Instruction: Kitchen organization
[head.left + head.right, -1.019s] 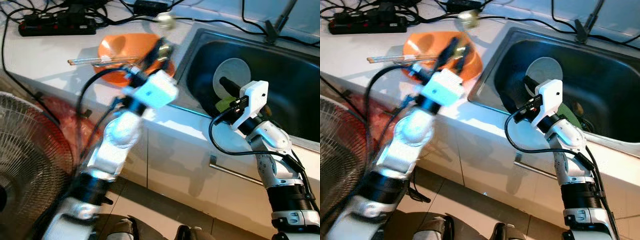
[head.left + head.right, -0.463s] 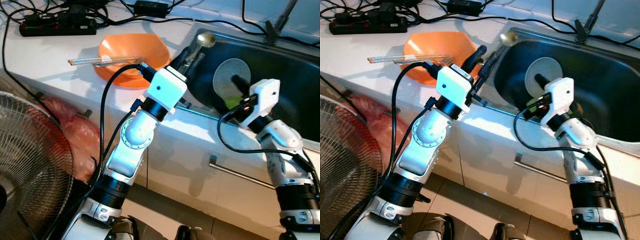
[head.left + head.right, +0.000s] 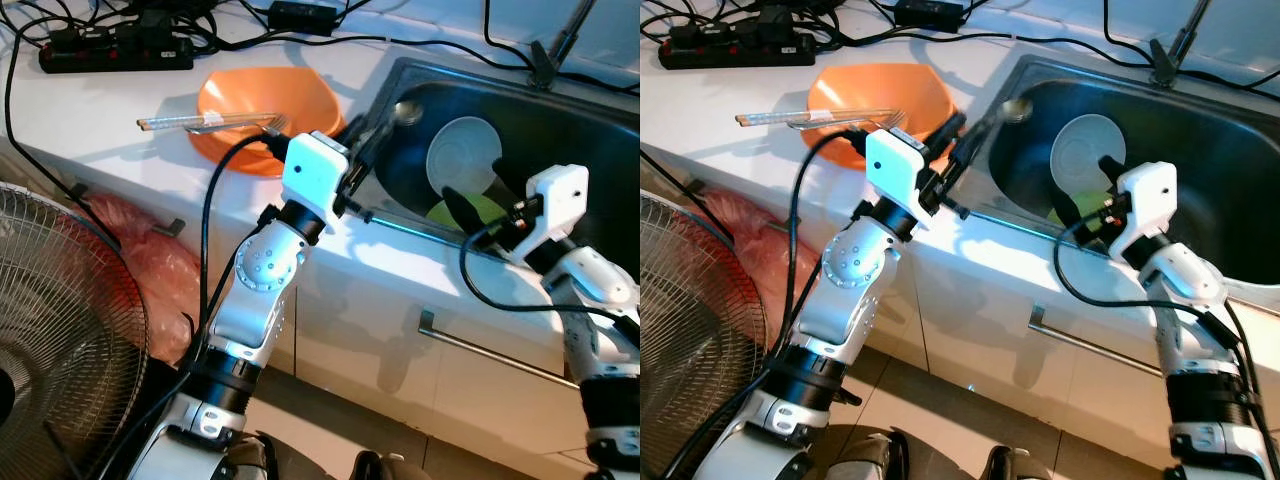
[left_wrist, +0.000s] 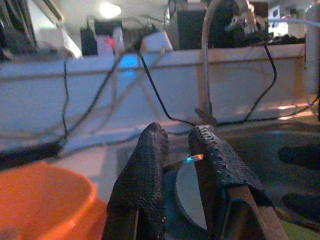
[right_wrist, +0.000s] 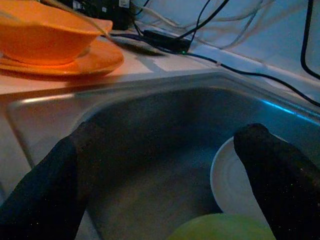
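Observation:
My left gripper (image 3: 360,140) is shut on the handle of a metal spoon (image 3: 407,110), whose bowl hangs just inside the left rim of the steel sink (image 3: 600,150). In the left wrist view the two black fingers (image 4: 145,165) pinch a thin shiny strip. Inside the sink lie a white plate (image 3: 468,150) and a green dish (image 3: 480,208). Over the sink's front part my right gripper (image 5: 175,145) stands open, just above the green dish (image 5: 220,227), holding nothing. An orange bowl (image 3: 265,100) on an orange plate stands on the counter, with chopsticks (image 3: 190,122) and a fork laid across it.
A black power strip (image 3: 115,48) and several cables lie at the back of the white counter (image 3: 90,110). The faucet base (image 3: 548,55) stands behind the sink. A floor fan (image 3: 50,330) and a red bag (image 3: 140,265) are at the left below the counter.
My left gripper has carried the spoon from over the orange bowl to the sink's left rim and lowered it inside. The right arm has drawn back to the right.

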Controlling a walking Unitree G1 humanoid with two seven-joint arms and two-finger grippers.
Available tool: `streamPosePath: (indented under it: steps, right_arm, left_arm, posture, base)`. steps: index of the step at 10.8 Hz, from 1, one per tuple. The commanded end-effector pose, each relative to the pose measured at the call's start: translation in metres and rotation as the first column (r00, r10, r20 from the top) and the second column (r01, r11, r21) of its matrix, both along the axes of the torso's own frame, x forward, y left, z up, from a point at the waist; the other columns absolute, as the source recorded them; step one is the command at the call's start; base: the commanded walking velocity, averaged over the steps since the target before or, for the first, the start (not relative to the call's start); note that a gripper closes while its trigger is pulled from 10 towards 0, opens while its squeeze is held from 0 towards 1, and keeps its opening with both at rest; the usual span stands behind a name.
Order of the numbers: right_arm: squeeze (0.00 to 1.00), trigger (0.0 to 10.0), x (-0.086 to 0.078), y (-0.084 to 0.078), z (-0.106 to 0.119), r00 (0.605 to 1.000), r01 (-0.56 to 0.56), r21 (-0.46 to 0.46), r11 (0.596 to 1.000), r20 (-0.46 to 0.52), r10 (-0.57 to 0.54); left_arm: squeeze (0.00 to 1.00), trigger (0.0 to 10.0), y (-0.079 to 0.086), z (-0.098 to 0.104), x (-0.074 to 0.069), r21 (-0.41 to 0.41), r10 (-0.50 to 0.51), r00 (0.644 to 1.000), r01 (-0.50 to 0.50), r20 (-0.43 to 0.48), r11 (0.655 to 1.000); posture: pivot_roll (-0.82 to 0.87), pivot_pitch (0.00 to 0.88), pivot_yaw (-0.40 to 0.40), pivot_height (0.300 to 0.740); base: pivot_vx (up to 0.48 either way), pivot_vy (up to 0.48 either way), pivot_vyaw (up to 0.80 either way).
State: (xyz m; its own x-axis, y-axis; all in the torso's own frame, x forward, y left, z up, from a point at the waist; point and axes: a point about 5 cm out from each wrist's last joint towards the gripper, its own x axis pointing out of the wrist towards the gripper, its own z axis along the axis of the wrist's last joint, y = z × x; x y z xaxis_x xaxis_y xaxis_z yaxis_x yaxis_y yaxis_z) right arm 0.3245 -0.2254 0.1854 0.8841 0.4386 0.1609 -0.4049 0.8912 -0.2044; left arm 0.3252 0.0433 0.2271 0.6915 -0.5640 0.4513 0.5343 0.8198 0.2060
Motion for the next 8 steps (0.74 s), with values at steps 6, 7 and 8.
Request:
streamPosePath:
  steps: [6,7,8]
  right_arm:
    - [0.00,10.0,-0.020,-0.013,0.007,0.998,-0.066,-0.044,0.997,-0.001,0.066]
    - [0.00,10.0,-0.023,-0.013,0.007,0.997,-0.081,-0.039,0.996,-0.006,0.081]
    - [0.00,10.0,-0.026,-0.012,0.005,0.995,-0.104,-0.045,0.994,-0.018,0.103]
  left_arm:
    - [0.00,10.0,-0.019,-0.006,0.018,-0.047,-0.108,0.985,0.103,-0.135,0.994]
    - [0.00,10.0,-0.021,-0.005,0.021,-0.042,-0.110,0.984,0.105,-0.142,0.994]
    - [0.00,10.0,-0.023,-0.003,0.025,-0.041,-0.108,0.983,0.103,-0.146,0.994]
  posture:
    - [0.02,0.173,-0.015,0.740]
    - [0.02,0.173,-0.012,0.740]
    - [0.02,0.174,-0.010,0.740]
  base:
    - [0.000,0.000,0.00]
    - [0.000,0.000,0.00]
    - [0.000,0.000,0.00]
